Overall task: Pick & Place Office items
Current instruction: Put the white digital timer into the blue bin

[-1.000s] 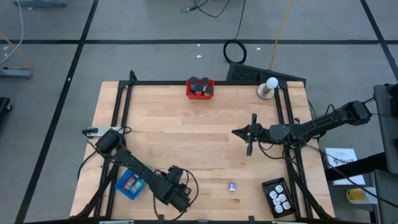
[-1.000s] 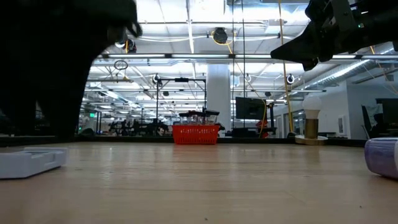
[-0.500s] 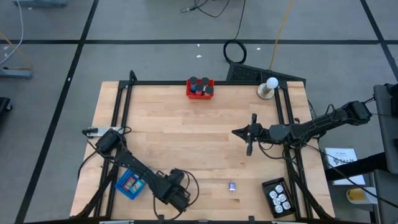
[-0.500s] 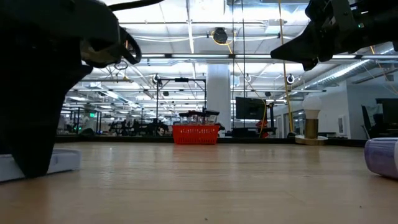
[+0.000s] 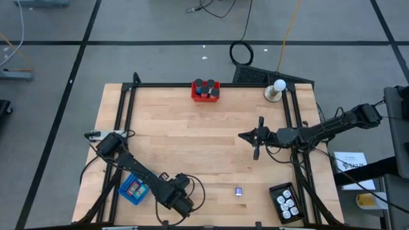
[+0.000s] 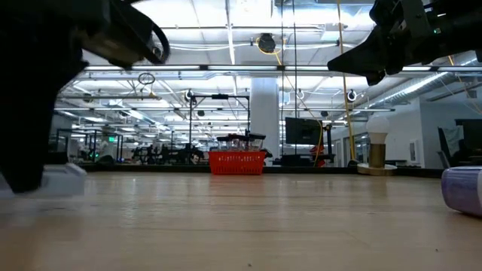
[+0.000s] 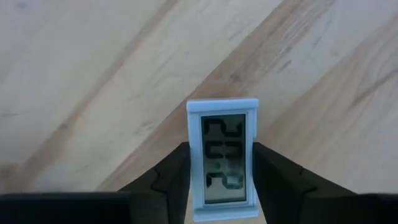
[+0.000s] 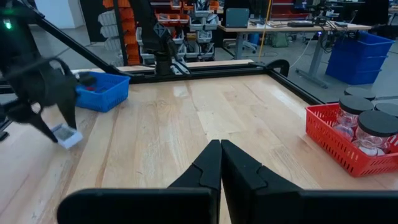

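Left gripper, at the near edge of the wooden surface: its two dark fingers press against the long sides of a small white-framed rectangle with a grey display, grasping it. In the right wrist view the piece hangs tilted beneath that gripper; whether one corner touches the wood cannot be told. Just beside, toward the left edge: blue tray with red and other pieces inside. Near the front edge, right of the left gripper: a small purple cylinder lying alone. Front right corner: black tray holding white-labelled pieces. Mid-surface, right side: right gripper, raised, fingers clenched together, empty. Far edge: red tray with black-lidded jars; white ball on a round stand.
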Controlling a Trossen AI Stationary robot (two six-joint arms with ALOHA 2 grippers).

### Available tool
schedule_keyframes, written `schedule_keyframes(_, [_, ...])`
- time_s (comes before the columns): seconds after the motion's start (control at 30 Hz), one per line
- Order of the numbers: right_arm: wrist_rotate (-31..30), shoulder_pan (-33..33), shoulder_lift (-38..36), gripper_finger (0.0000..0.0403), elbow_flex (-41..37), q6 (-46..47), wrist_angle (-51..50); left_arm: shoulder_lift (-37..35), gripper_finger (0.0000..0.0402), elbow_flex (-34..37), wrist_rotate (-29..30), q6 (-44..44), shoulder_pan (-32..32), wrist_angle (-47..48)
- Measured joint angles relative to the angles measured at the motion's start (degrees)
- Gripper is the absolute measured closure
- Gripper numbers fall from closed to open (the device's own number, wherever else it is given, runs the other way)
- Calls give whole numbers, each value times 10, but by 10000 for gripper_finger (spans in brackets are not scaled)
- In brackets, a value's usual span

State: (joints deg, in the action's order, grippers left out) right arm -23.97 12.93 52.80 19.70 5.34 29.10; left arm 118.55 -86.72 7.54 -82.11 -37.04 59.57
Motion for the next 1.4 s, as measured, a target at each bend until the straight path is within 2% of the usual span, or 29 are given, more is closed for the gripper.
schedule_keyframes(0.2, [0,0,0,403,0,0,-2,-46,264,0,28,-11,-25,41])
schedule_keyframes(0.37, [0,0,0,403,0,2,-2,-100,260,0,50,-83,-72,119])
schedule_keyframes(0.5, [0,0,0,403,0,2,-2,-123,260,0,37,-162,-128,186])
schedule_keyframes(0.73, [0,0,0,403,0,5,-2,-125,261,4,28,-288,-230,238])
schedule_keyframes(0.93, [0,0,0,403,0,11,-2,-125,261,44,6,-354,-262,274])
schedule_keyframes(1.13, [0,0,0,403,0,11,-2,-125,261,102,-5,-350,-262,267])
schedule_keyframes(1.4, [0,0,0,403,0,11,-2,-158,261,184,-28,-356,-266,173])
